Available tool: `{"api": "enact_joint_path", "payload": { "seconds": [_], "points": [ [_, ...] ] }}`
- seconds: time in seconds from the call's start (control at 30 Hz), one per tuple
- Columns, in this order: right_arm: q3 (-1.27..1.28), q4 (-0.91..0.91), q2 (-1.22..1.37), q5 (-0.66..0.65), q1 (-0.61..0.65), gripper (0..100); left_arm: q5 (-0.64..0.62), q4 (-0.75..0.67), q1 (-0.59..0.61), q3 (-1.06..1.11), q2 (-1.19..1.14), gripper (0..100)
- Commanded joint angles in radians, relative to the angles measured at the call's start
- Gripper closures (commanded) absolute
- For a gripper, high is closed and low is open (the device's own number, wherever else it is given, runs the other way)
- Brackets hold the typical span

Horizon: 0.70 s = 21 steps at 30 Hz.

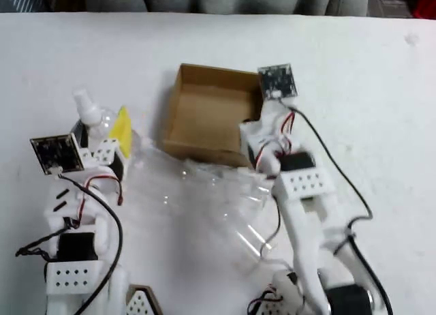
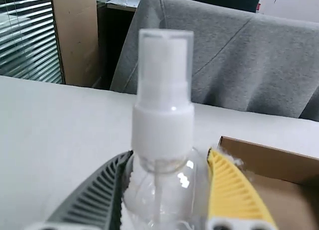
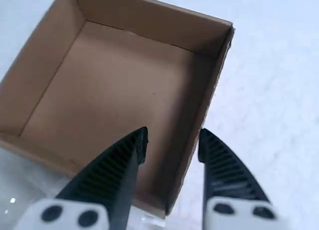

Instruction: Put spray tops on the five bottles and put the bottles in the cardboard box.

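Observation:
A clear bottle [image 2: 162, 190] with a white spray top [image 2: 163, 90] on its neck stands upright between the grey and yellow fingers [image 2: 234, 190] of my left gripper [image 2: 164, 200], which is shut on it. From above, this bottle [image 1: 92, 114] is left of the cardboard box [image 1: 204, 76]. The box [image 3: 114, 90] is open and has nothing inside. My right gripper [image 3: 172, 145] is open, one black finger inside the box and one outside, straddling its right wall [image 3: 207, 95].
Crumpled clear plastic [image 1: 204, 192] lies on the white table [image 1: 368, 76] between the two arms, in front of the box; I cannot make out separate bottles in it. A grey chair [image 2: 239, 56] stands beyond the table's far edge.

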<state>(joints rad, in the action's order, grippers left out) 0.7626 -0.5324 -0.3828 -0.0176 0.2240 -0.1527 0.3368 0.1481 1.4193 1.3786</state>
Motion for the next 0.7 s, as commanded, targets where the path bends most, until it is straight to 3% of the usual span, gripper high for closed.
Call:
{"api": "enact_joint_path", "payload": {
  "seconds": [0.0, 0.4, 0.53, 0.67],
  "points": [
    [-0.140, 0.007, 0.127, -0.003, -0.021, 84.2, -0.015, -0.041, 0.008, 0.005, -0.007, 98],
    [-0.437, -0.001, 0.561, -0.020, -0.038, 84.4, -0.012, -0.041, 0.007, 0.006, -0.007, 98],
    [-0.511, -0.002, 0.671, -0.209, -0.036, 84.8, -0.012, -0.040, 0.005, 0.006, -0.007, 98],
    [-0.565, -0.002, 0.730, -0.296, -0.031, 94.5, -0.011, -0.037, 0.005, 0.006, -0.007, 98]
  ]
}}
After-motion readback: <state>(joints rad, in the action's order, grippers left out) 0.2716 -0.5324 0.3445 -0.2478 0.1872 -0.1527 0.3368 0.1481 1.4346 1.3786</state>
